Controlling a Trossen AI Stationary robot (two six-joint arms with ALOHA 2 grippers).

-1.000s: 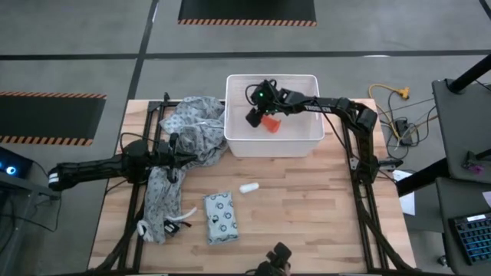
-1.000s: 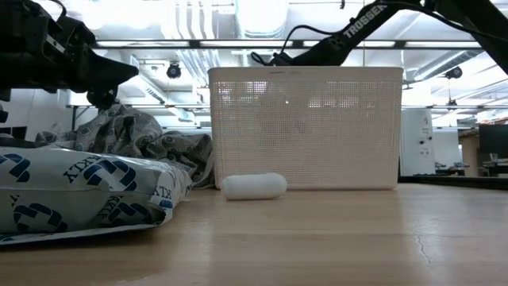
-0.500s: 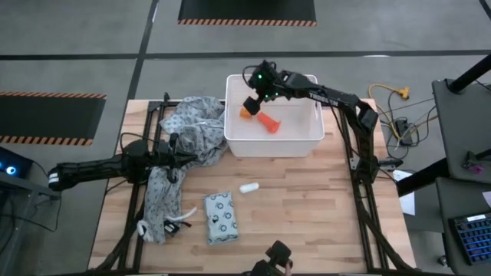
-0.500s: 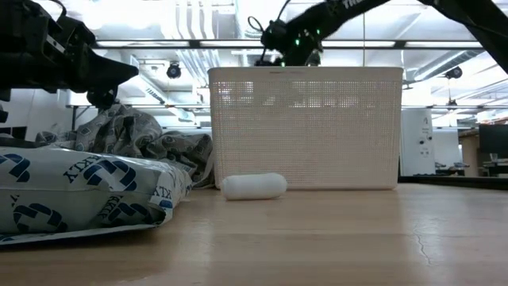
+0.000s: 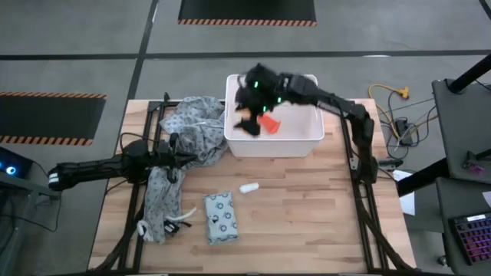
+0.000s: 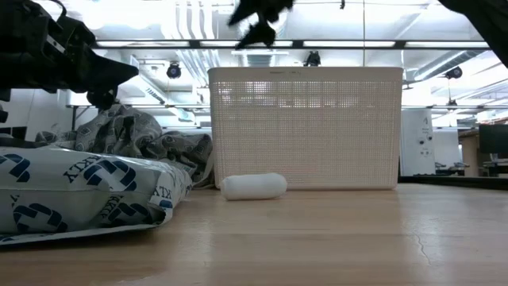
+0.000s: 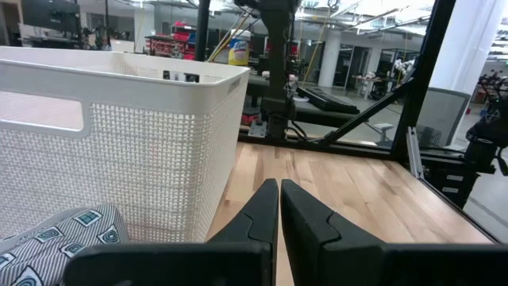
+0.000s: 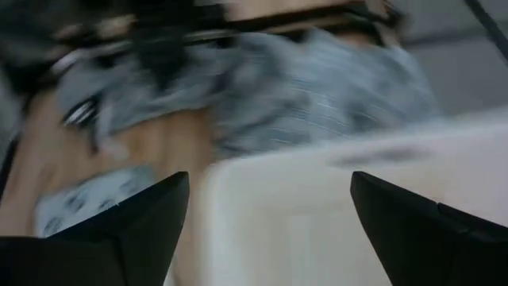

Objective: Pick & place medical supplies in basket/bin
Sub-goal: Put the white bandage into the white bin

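Observation:
The white perforated bin (image 5: 311, 138) stands at the table's far middle; it also fills the low view (image 6: 305, 127) and shows in the left wrist view (image 7: 119, 143). An orange tapered piece (image 5: 269, 122) lies inside it. My right gripper (image 5: 247, 125) hovers open over the bin's left part, above the rim (image 6: 258, 20), with its fingers wide apart (image 8: 270, 230). A white capsule (image 5: 248, 187) (image 6: 254, 186) and a blue-patterned white packet (image 5: 221, 217) (image 6: 87, 191) lie on the table. My left gripper (image 5: 180, 157) (image 7: 279, 206) is shut beside the cloth.
A crumpled grey patterned cloth (image 5: 188, 130) lies left of the bin and runs toward the near edge, partly under my left arm. Bare wood (image 5: 307, 215) shows on the table's near right. Black frame rails (image 5: 360, 192) run along the table's sides.
My right gripper has risen out of the bin and swung toward the table's left, now blurred above the bin's left rim. The orange piece has stayed lying on the bin's floor.

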